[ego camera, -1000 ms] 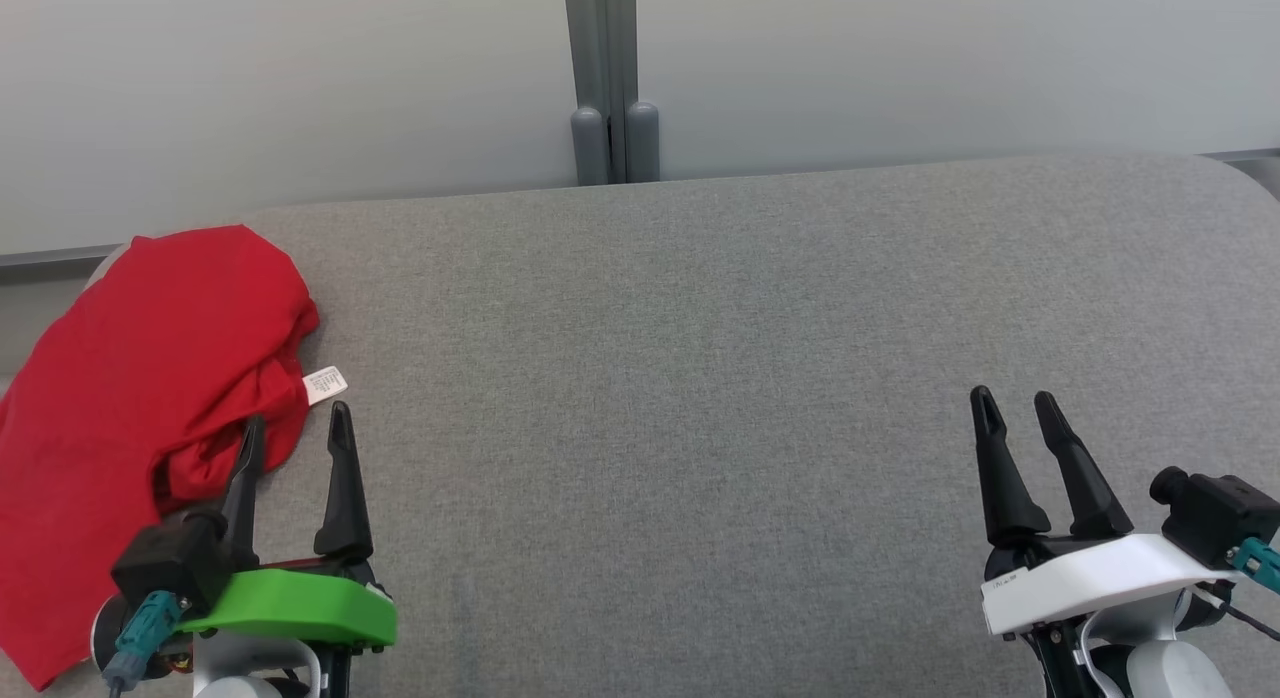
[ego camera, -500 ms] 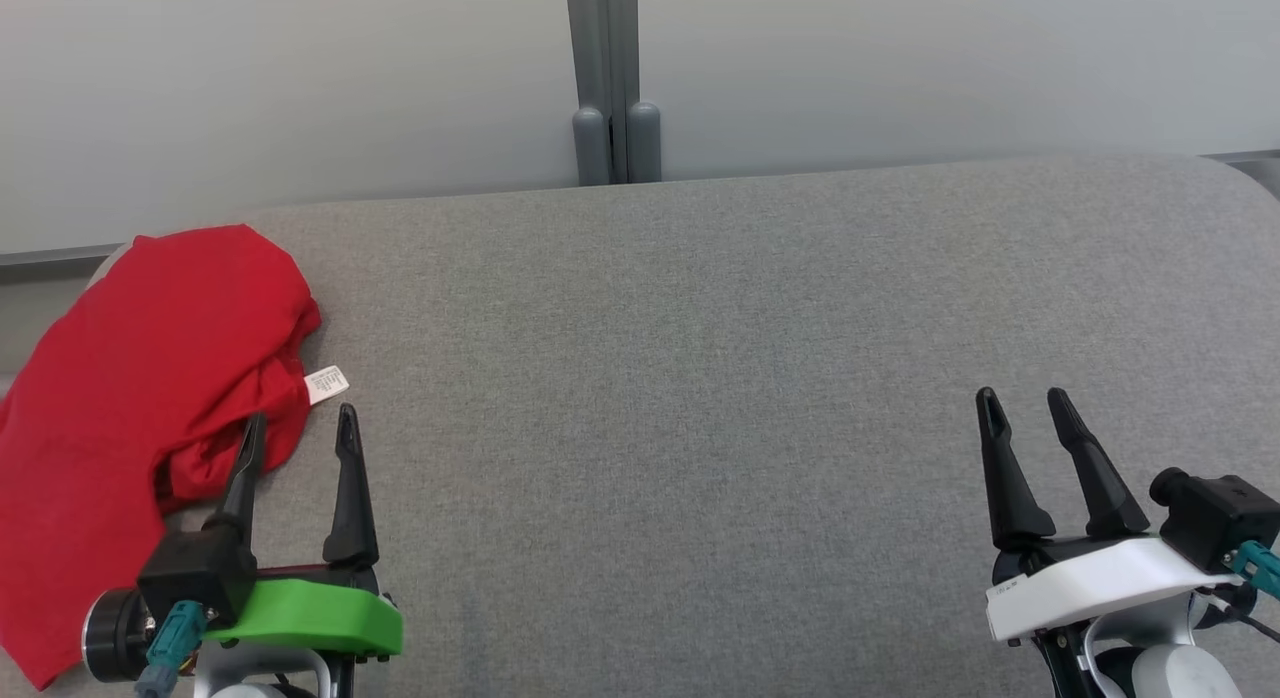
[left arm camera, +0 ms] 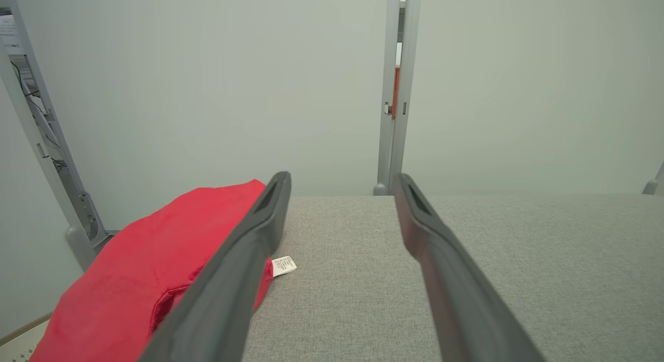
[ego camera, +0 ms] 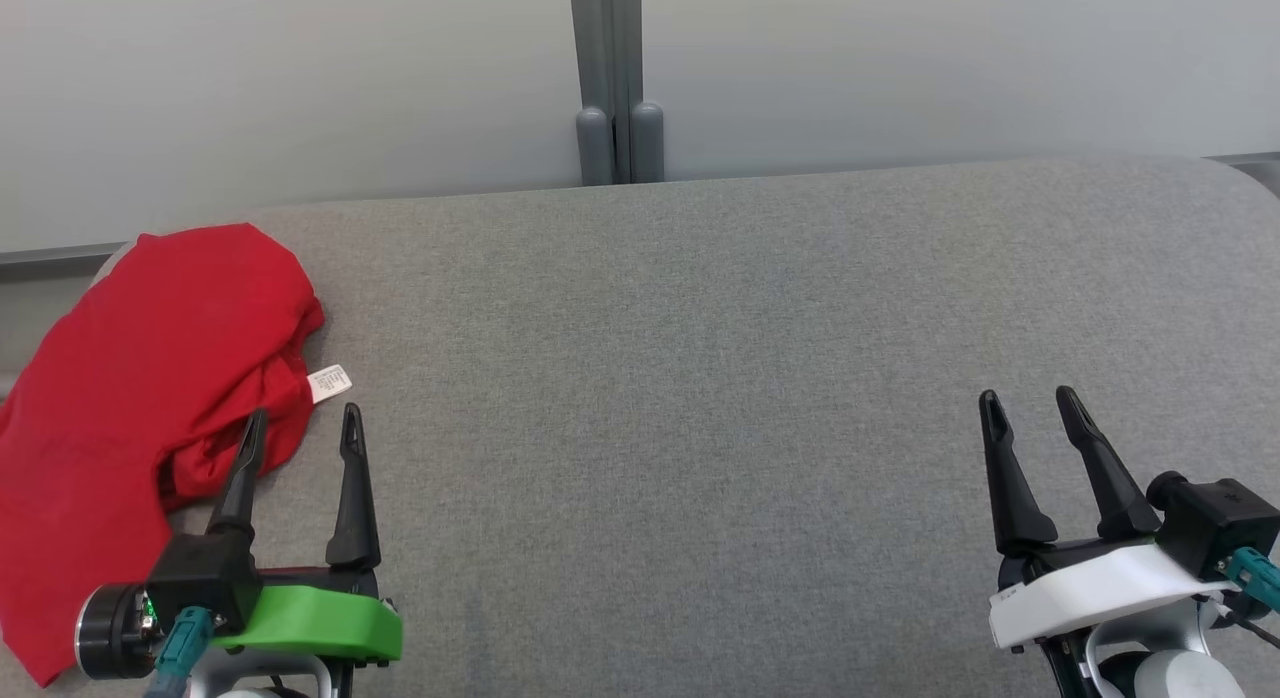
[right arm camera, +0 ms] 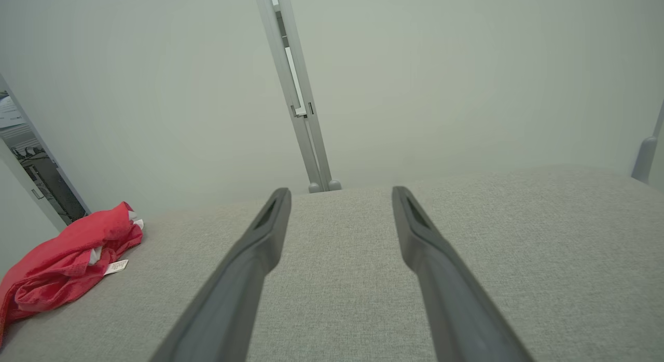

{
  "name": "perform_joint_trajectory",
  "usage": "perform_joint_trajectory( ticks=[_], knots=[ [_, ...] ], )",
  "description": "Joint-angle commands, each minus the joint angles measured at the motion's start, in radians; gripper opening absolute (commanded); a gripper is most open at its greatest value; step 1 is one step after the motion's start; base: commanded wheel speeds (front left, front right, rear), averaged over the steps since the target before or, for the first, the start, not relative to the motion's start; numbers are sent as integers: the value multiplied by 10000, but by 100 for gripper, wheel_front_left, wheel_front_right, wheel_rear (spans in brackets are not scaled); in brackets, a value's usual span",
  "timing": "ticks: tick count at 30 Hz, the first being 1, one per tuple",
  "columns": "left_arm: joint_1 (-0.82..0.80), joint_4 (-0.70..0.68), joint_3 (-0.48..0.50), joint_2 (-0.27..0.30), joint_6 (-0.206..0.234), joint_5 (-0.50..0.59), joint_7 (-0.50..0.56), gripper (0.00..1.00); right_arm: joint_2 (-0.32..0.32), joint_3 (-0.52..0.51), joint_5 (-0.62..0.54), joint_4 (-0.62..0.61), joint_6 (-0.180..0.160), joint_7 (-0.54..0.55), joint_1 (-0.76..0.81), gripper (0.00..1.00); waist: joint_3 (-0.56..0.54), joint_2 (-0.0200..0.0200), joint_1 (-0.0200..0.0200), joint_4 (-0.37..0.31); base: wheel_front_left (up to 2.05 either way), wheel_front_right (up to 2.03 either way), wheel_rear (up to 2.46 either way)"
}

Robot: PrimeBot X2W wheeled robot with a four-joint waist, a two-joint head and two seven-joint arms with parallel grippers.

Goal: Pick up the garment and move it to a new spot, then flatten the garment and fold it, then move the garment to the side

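A crumpled red garment (ego camera: 140,398) lies at the left end of the grey table (ego camera: 700,378), partly over its edge, with a white care label (ego camera: 328,383) sticking out on its right side. My left gripper (ego camera: 300,425) stands open just right of the garment's lower folds; its left finger overlaps the cloth in the head view, nothing between the fingers. In the left wrist view the garment (left arm camera: 155,268) sits left of the open left gripper (left arm camera: 340,183). My right gripper (ego camera: 1028,403) is open over bare table at the lower right. The right wrist view shows the garment (right arm camera: 67,263) far to the left of the right gripper (right arm camera: 340,196).
A pale wall with a grey vertical post (ego camera: 612,78) runs behind the table. The table's far corners are rounded. Wide bare grey surface stretches between the two grippers.
The left gripper's wrist has shifted slightly and its camera housing has sunk lower in view. The right gripper has turned a little. The garment has not moved.
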Motion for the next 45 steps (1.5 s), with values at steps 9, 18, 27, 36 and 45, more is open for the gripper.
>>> perform_joint_trajectory(
  ticks=[9,18,27,36,45],
  knots=[
    [224,-267,61,167,-91,-109,182,100,-47,-144,-345,-149,4,57,159,100,0,0,0,25,0,0,0],
    [228,-296,87,242,-221,-443,494,100,-46,-246,-147,-51,4,134,171,100,-15,0,0,42,0,0,0],
    [268,-286,32,275,-111,-456,502,100,-46,-229,-84,-31,2,187,202,100,-33,0,0,46,0,0,0],
    [200,-228,18,295,-30,-484,448,100,-46,-192,-44,-41,4,195,224,100,-6,0,0,116,0,0,0],
    [89,-186,175,468,89,-530,460,100,-46,-95,50,3,4,141,244,100,67,0,0,599,0,0,0]
  ],
)
